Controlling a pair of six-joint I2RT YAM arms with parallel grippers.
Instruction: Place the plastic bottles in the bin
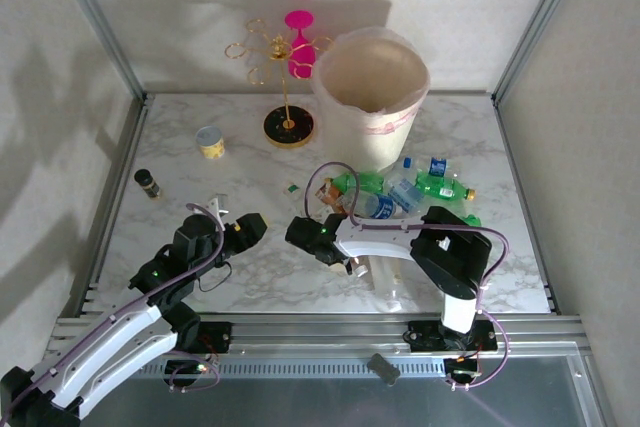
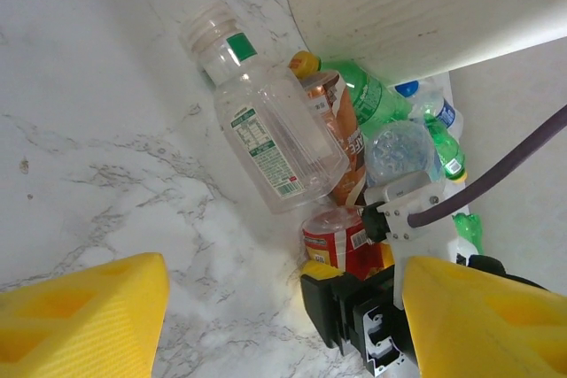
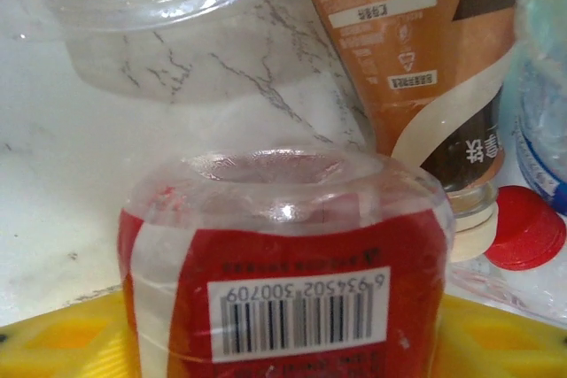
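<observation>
Red-label bottle: clear plastic, barcode showing, lying with its base toward the right wrist camera on the marble table, at the near edge of the heap. This position suits a side-on pinch across the body.

Right claw: yellow pads sit at both flanks of the red-label bottle. To all appearance it is closing on the bottle, which seems not yet lifted.

Left claw: fingers are spread wide with nothing between them. It hovers higher up, to the left of the right claw, apart from its work and probably waiting its turn.

Heap of bottles: green, clear and blue-labelled, crowded against the foot of the bin on its near right side.

Clear bottle: green label, lying loose at the heap's left edge against an orange-label bottle.

Bin: tall, whitish, open mouth up, at the far side of the table just behind the heap. The carry is short, but its height likely calls for a high lift over the rim.
</observation>
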